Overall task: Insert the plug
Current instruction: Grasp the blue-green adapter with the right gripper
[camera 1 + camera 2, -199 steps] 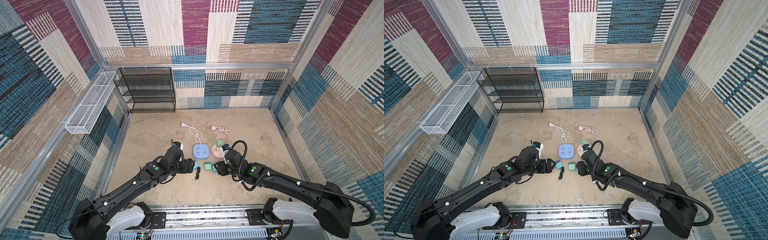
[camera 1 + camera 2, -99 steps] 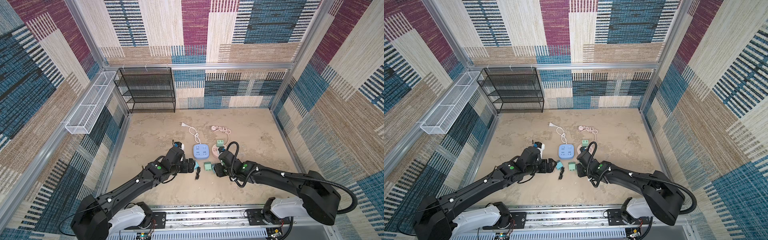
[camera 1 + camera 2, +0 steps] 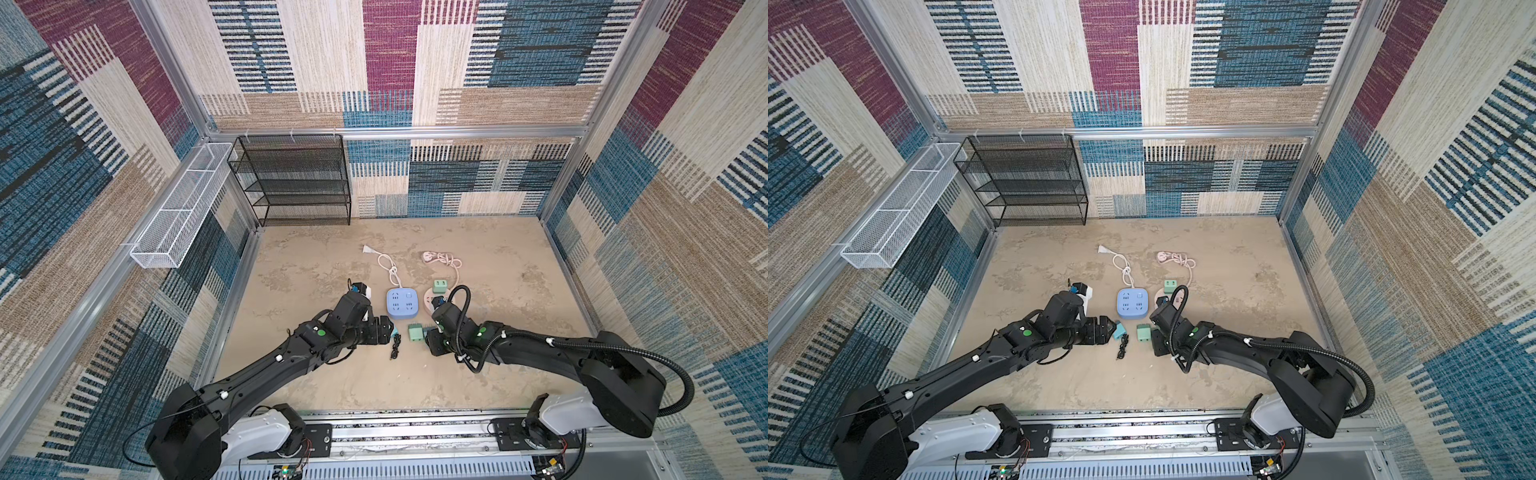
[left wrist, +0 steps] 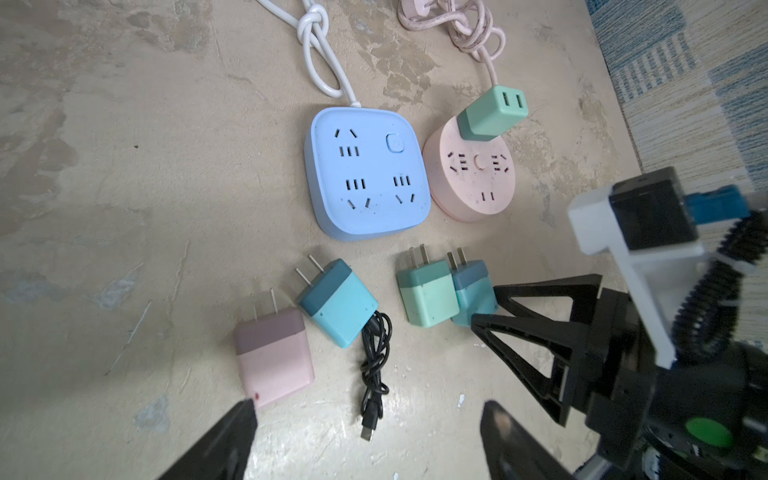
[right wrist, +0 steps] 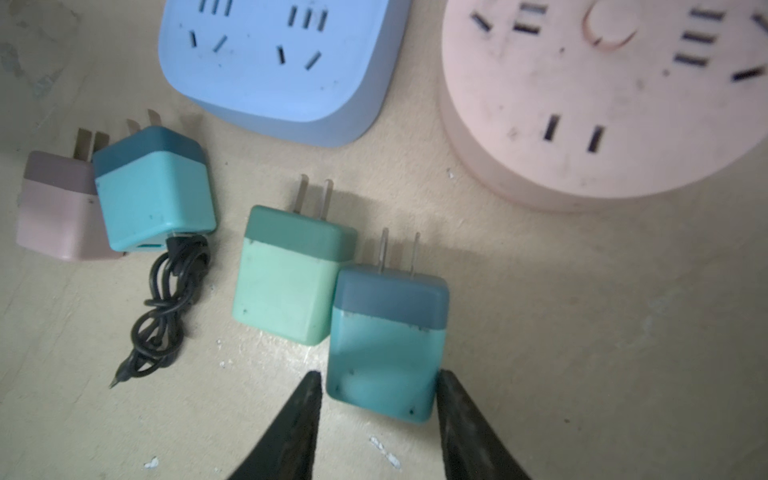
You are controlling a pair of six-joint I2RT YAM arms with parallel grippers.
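Several two-pin plugs lie on the floor in front of a blue square socket block (image 4: pixel 365 174) and a round pink socket block (image 4: pixel 473 178). My right gripper (image 5: pixel 379 374) is open, straddling the rear end of a blue-topped teal plug (image 5: pixel 386 332). One fingertip (image 5: pixel 446 390) touches its side; the other stands a sliver off. This plug lies flat, pins toward the pink block (image 5: pixel 582 104), beside a green plug (image 5: pixel 286 282). My left gripper (image 4: pixel 370 409) is wide open and empty above the floor, near a black cable (image 4: pixel 374 353). In both top views the grippers (image 3: pixel 386 328) (image 3: pixel 1156 336) face each other.
A pink plug (image 4: pixel 272 361) and a teal plug (image 4: pixel 338 303) with the black cable in it lie left of the green one. A green plug (image 4: pixel 490 112) stands in the pink block. A black wire shelf (image 3: pixel 299 183) and a white basket (image 3: pixel 178 216) sit at the back left.
My right gripper has moved in toward the blue-topped teal plug and its jaws have narrowed around it. The left arm has hardly moved.
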